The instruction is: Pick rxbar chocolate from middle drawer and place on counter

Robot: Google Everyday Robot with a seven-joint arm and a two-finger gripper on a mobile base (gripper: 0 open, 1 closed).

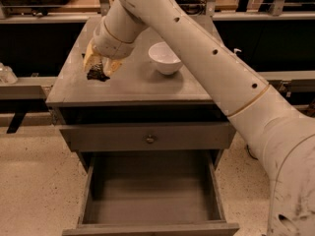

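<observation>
My gripper point(101, 67) hangs over the left part of the counter point(142, 85), with its yellowish fingers point(90, 58) pointing down. It is opening around the rxbar chocolate point(97, 74), a dark bar whose lower end is at or just above the counter top; I cannot tell if it touches. The middle drawer point(152, 203) stands pulled open at the bottom of the view, and its grey floor is bare.
A white bowl point(165, 58) sits on the counter to the right of the gripper. A shut grey drawer front with a round knob point(150, 138) lies between the counter and the open drawer. My white arm crosses the right side.
</observation>
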